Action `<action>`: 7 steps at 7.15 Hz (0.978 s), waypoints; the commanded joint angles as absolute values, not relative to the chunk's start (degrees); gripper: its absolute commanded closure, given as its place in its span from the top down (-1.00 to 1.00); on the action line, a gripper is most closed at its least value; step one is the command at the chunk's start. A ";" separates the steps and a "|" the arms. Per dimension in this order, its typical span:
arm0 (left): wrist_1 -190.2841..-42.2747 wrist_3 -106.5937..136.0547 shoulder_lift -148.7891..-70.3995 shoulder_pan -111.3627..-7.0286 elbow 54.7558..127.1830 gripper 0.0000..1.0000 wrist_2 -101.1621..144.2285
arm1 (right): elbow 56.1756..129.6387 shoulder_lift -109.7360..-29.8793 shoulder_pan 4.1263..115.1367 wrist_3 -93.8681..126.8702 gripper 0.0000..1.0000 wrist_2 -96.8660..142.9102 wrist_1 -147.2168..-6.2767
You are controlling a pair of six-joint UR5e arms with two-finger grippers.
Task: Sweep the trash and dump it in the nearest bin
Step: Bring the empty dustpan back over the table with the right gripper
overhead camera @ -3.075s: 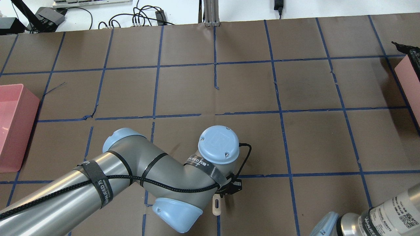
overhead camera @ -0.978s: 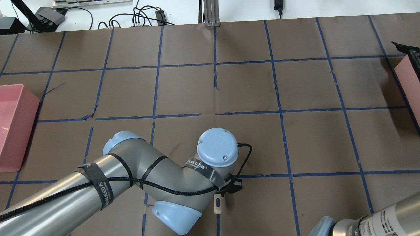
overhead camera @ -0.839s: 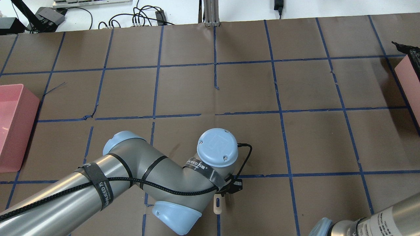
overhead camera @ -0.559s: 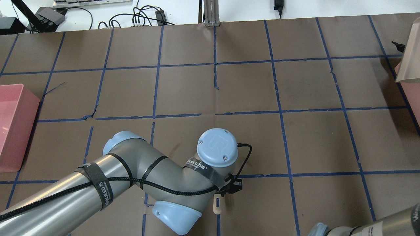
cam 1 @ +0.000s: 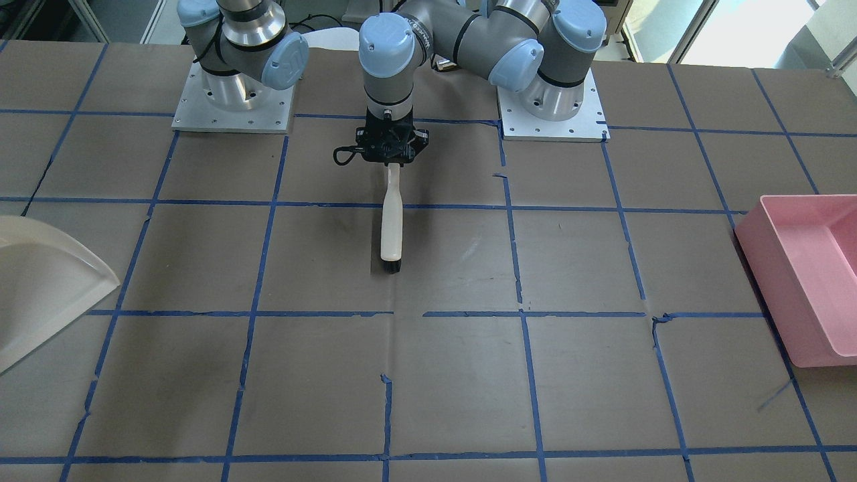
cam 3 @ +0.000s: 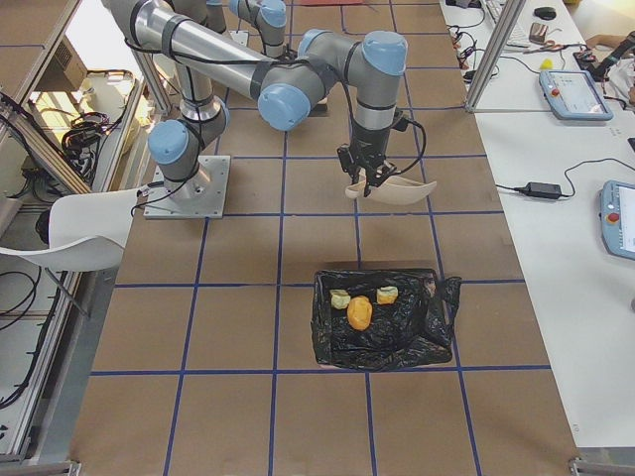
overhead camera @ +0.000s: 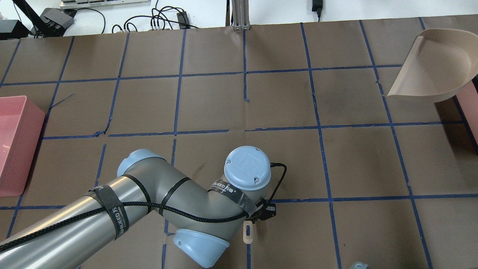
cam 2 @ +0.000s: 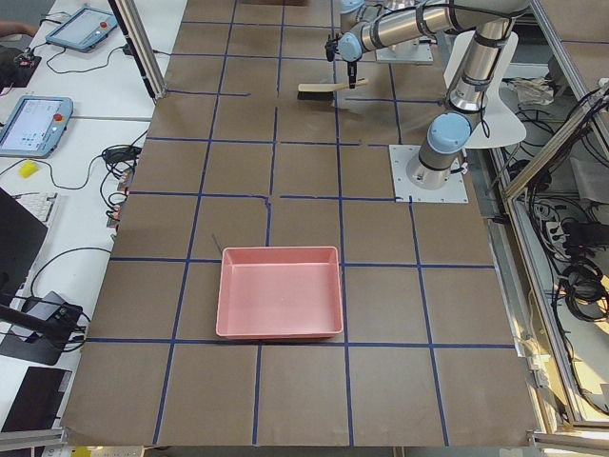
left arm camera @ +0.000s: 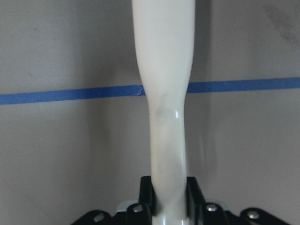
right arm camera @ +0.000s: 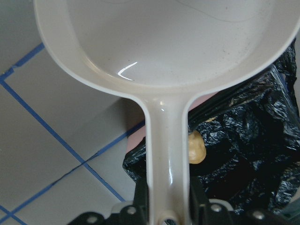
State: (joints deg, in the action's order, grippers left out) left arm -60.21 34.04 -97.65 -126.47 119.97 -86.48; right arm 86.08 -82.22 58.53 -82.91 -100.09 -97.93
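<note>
At the near right end, the trash (cam 3: 359, 313) lies inside the black-lined bin (cam 3: 437, 327), so the dump looks done. Just beyond it, the right gripper (right arm camera: 166, 208) clamps the handle of the empty dustpan (right arm camera: 164, 47), which probably needs setting down clear of the bin next. Farther left, the left gripper (left arm camera: 168, 199) is closed around the handle of the brush (cam 1: 391, 227). From overhead the bin is mostly hidden and the right gripper is out of frame.

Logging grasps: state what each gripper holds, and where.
Left gripper clamps the brush by its handle end; right gripper clamps the dustpan by its handle.
</note>
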 commanded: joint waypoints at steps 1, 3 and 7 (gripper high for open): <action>-60.29 33.93 -97.65 -126.47 119.97 -0.44 -86.48 | 89.20 -82.44 63.78 -69.68 -1.00 -97.13 -97.65; -60.21 33.48 -97.65 -126.39 119.88 0.84 -86.48 | 89.21 -81.48 69.58 -56.67 -1.00 -93.46 -97.47; -60.46 33.13 -96.34 -125.86 117.08 1.00 -86.48 | 87.98 -76.31 82.85 -31.43 -1.00 -90.45 -102.27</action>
